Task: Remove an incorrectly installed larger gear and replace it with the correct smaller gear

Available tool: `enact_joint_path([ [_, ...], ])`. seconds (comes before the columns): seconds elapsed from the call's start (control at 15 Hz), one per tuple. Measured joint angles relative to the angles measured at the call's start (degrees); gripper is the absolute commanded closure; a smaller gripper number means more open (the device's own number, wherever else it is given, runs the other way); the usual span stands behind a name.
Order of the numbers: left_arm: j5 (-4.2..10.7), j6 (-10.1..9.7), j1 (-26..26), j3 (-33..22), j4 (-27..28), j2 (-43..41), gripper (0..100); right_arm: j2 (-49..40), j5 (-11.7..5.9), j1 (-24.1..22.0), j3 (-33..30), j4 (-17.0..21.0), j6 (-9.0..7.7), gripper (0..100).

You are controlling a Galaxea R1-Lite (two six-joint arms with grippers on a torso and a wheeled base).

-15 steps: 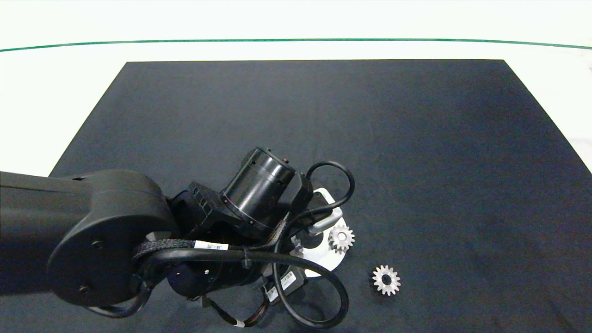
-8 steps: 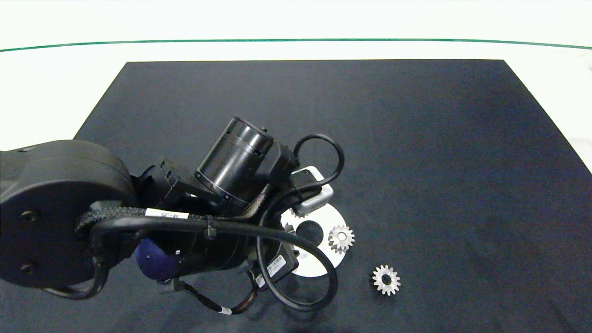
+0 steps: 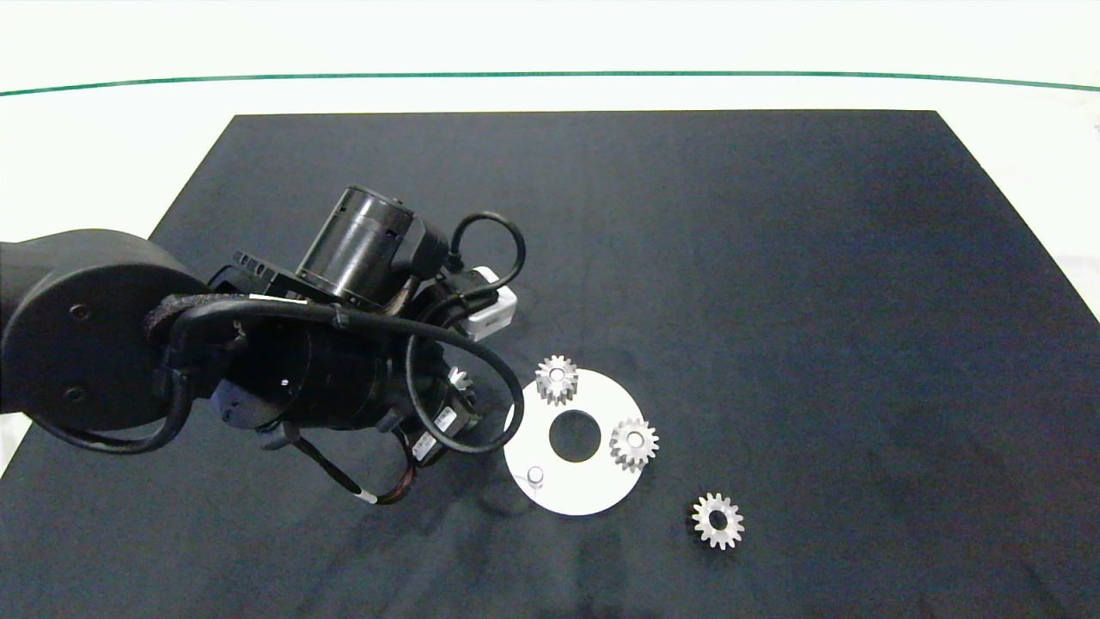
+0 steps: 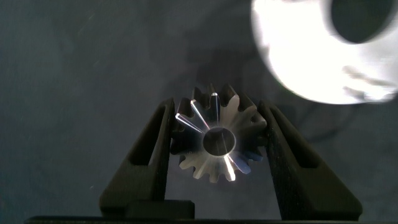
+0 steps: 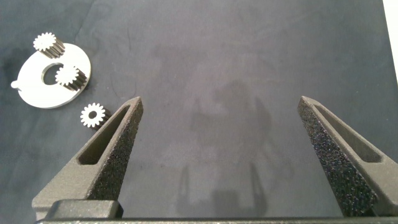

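Note:
My left gripper [image 4: 216, 111] is shut on the larger gear [image 4: 214, 142], a thick silver gear with long sharp teeth, held above the dark mat just left of the white disc plate [image 3: 593, 490]. In the head view only a sliver of this gear [image 3: 459, 378] shows under the left wrist. The plate carries two mounted gears [image 3: 557, 378] [image 3: 634, 443] and a bare peg [image 3: 535, 474]. To the plate's right, flat on the mat, lies the smaller gear [image 3: 718, 520], also in the right wrist view [image 5: 93, 115]. My right gripper [image 5: 221, 99] hangs open over bare mat, far from the plate.
The plate has a round centre hole [image 3: 574, 435]. The left arm's bulk and cables [image 3: 344, 361] cover the mat left of the plate. The black mat [image 3: 773, 258] ends at a white table surface on all sides.
My left arm has drawn away from the plate toward the back left, carrying the larger gear off its peg. The plate, the bare peg and a second mounted gear are now uncovered.

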Motion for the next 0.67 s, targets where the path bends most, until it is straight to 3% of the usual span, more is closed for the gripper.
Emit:
enact_joint_path([
  [0.33,-0.76,0.45,4.74,-0.35,-0.27,1.12,69,-0.46,-0.09,0.02,0.37,0.05,0.0,0],
  [0.53,-2.46,1.55,9.16,-0.44,-1.62,2.4,69,-0.02,-0.09,0.0,0.48,0.02,-0.02,0],
  [0.67,-2.82,1.9,11.01,-0.48,-1.65,2.84,69,0.12,-0.11,0.0,0.48,0.02,-0.02,0],
])
